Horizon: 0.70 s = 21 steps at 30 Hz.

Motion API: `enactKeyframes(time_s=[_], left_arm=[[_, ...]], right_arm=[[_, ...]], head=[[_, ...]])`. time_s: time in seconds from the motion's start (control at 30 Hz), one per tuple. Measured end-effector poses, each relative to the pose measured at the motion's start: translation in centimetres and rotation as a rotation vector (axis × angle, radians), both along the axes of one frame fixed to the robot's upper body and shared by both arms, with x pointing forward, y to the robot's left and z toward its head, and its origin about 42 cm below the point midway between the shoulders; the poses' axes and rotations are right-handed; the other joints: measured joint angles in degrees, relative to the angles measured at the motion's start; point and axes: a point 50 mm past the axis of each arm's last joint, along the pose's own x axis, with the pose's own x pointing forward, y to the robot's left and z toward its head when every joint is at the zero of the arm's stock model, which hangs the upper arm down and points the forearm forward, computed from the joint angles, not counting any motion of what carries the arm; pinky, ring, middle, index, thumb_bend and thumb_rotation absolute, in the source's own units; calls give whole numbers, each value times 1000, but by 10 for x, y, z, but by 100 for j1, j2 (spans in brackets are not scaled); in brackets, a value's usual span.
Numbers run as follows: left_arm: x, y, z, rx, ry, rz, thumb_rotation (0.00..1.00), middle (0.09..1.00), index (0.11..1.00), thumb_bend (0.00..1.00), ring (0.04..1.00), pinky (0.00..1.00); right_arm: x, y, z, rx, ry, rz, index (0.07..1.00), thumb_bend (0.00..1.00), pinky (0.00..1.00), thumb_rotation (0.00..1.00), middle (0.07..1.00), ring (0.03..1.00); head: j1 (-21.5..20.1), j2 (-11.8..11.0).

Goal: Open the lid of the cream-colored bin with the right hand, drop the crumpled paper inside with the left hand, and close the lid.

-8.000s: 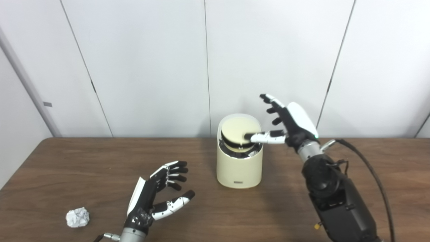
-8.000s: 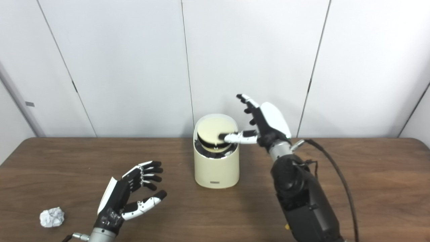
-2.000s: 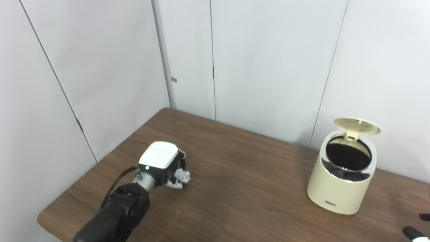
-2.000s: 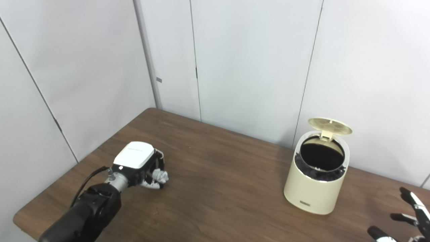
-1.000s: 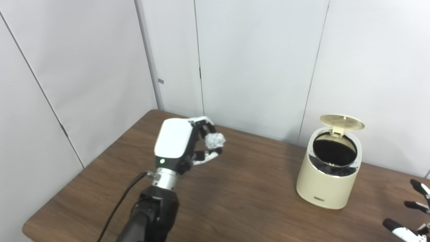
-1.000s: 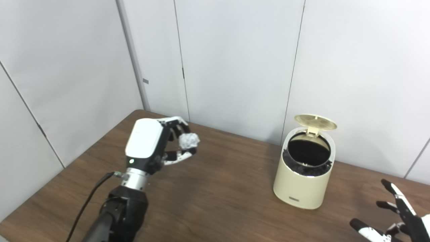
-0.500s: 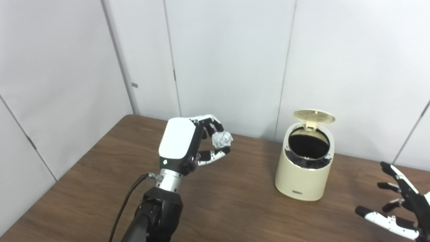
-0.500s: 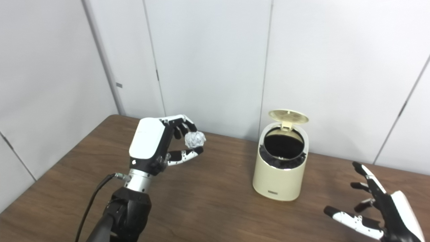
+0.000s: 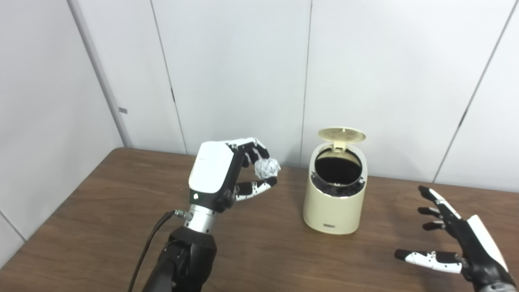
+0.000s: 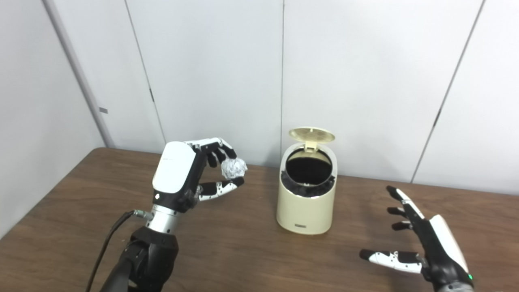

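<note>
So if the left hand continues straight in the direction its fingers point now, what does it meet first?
Probably the cream-colored bin. The left hand, holding the crumpled paper, points right toward the bin's upper wall, with only open air between. Depth is unclear, so it may pass slightly in front.

Crumpled paper (image 10: 234, 168) in left hand (image 10: 182, 178)

We see a cream-colored bin (image 9: 335, 202) with a black inside and a pale gold lid (image 9: 342, 134), white-grey crumpled paper (image 9: 266, 168), a dark brown wood-grain worktop (image 9: 101, 211), pale grey wall panels (image 9: 235, 69), and our left hand (image 9: 221, 174) and right hand (image 9: 466, 247), both black and white.
</note>
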Motion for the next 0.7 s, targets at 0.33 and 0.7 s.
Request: enactKeyframes(time_s=[0.33,0.7], left_arm=[[18,-18,2,-27,5,-52,0,436,516,520,356,273],[35,-39,7,-49,8,-107,0,442,515,520,374,295]], right_arm=[[10,11,-12,-4,-73,20,904,765,671,333,921,824],[-4,17,-6,-10,-26,24,891,759,658,235,912,808]], head=[[-368,-79],[-756,-132]])
